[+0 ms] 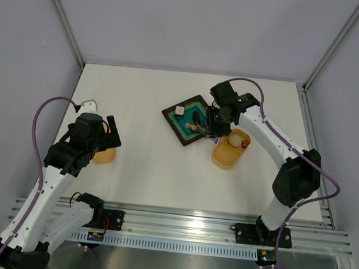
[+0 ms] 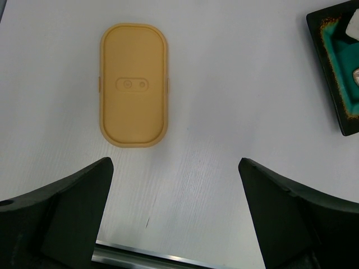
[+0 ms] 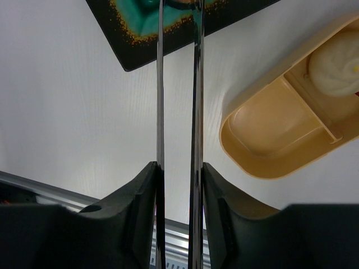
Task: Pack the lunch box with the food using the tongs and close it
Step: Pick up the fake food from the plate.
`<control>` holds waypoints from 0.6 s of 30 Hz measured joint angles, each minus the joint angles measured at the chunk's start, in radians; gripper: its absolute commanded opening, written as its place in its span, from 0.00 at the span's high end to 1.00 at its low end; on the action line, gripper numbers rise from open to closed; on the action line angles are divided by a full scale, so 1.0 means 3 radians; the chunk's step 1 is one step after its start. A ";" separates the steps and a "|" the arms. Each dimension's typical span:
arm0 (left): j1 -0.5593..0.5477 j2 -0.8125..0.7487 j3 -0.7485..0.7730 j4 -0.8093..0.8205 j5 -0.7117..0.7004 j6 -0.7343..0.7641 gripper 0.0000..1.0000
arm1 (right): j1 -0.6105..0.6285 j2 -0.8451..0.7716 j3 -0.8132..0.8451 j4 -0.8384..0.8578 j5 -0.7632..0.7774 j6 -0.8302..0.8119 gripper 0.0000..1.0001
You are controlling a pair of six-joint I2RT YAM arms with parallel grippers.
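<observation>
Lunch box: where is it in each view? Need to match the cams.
Top external: lunch box right of centre, just below-right of the teal plate.
Left wrist: not in it; only the lid shows.
Right wrist: lunch box at right, its empty compartment lower.
Shared landmark: teal plate, in all three views.

The right gripper (image 3: 179, 174) rises from the bottom edge, a dark finger (image 3: 140, 190) pressed against each outer side of the tongs (image 3: 160, 101), whose two slim arms run straight up to the teal plate (image 3: 120, 39) at top. At right lies the lunch box (image 3: 247, 162), near compartment bare, beige ball (image 3: 336, 70) in the far one
</observation>
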 measured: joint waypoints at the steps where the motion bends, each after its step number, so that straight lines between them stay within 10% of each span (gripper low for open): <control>1: 0.0000 0.0000 0.0000 0.0000 0.0000 0.0000 0.01 | -0.0010 0.0039 0.0027 0.0003 -0.0001 -0.0005 0.58; 18: 0.0000 0.0005 0.0000 0.0001 -0.0010 0.0005 0.01 | -0.0045 0.0144 0.0371 0.0093 0.0027 -0.0003 0.56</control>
